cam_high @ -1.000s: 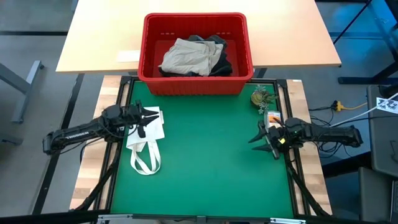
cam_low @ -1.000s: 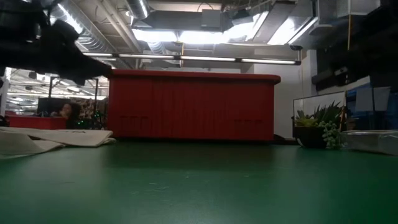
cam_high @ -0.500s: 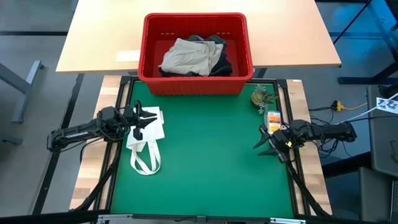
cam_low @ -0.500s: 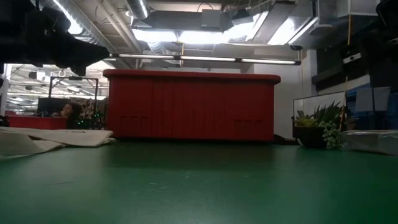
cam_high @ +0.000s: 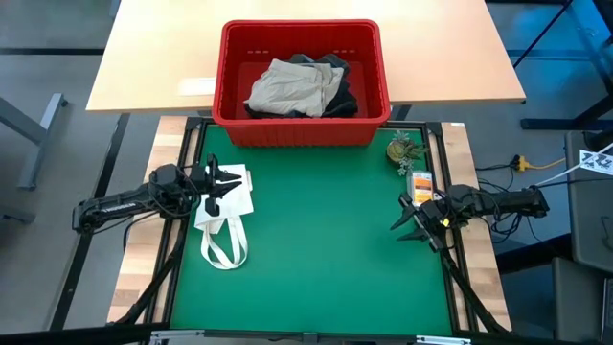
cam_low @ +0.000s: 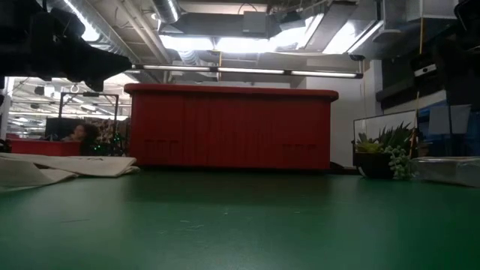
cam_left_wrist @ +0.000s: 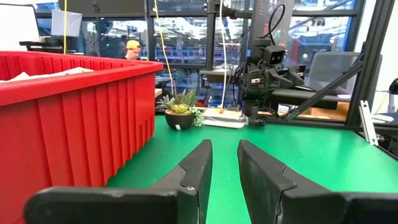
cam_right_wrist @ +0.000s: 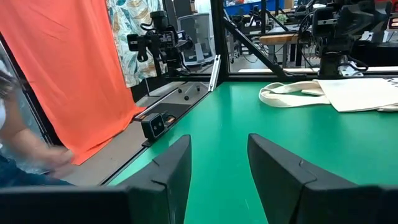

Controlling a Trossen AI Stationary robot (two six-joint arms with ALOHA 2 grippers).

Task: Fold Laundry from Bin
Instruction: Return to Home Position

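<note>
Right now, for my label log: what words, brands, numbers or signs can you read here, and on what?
No text reads clearly in any view.
On the packet by the plant: print too small to read.
On the white slip beside the bin: too small to tell.
On the marker at the right edge: a pattern, no words.

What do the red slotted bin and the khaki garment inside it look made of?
The red bin looks like moulded plastic, judging by its ribbed walls and thick rim. The khaki garment seems soft matte woven cloth: it creases and slumps.
</note>
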